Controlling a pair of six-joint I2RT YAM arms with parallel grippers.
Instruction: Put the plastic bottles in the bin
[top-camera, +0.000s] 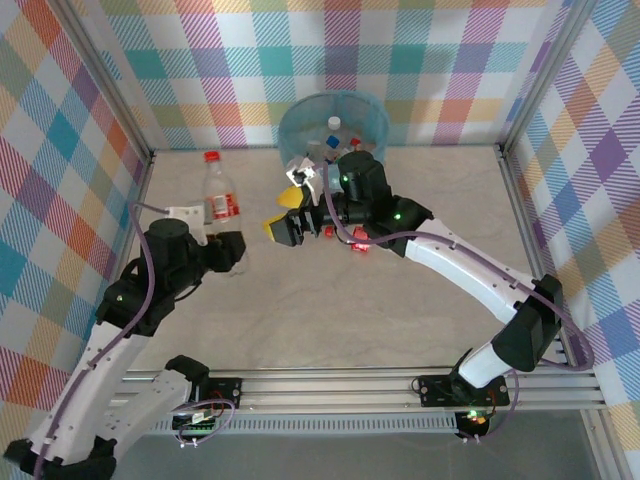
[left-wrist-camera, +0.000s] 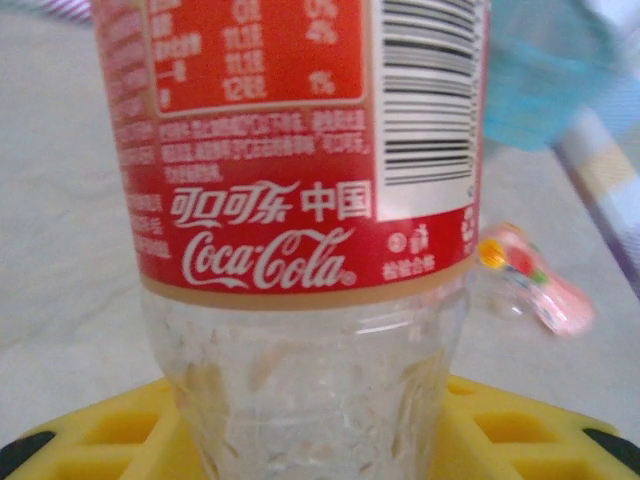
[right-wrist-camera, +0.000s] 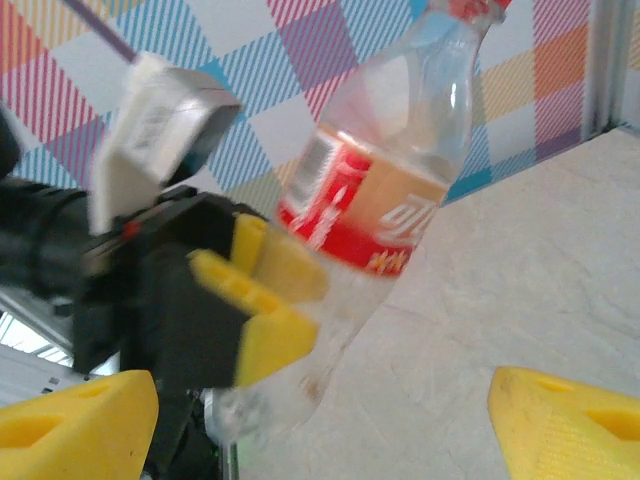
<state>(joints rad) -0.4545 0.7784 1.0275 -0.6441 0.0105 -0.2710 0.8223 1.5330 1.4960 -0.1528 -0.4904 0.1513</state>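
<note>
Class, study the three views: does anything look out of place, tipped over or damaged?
One small pink-labelled bottle lies on its side on the table, outside the bin. The Coca-Cola bottle is held tilted in the left tool. Nothing looks spilled or broken.

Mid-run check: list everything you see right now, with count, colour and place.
cola bottle: one, clear with red label and red cap, held tilted above the left of the table
small bottle: one, clear with pink label, lying on the table beside the cola bottle
bottles in the bin: several, exact count unclear, clear with white and red caps
bin: one, light-blue liner, far middle of the table
table: one, pale beige
walls: multicolour plaid, on three sides
left gripper: yellow fingers, closed on the cola bottle's lower body
right gripper: yellow fingers, open and empty, in front of the bin
</note>
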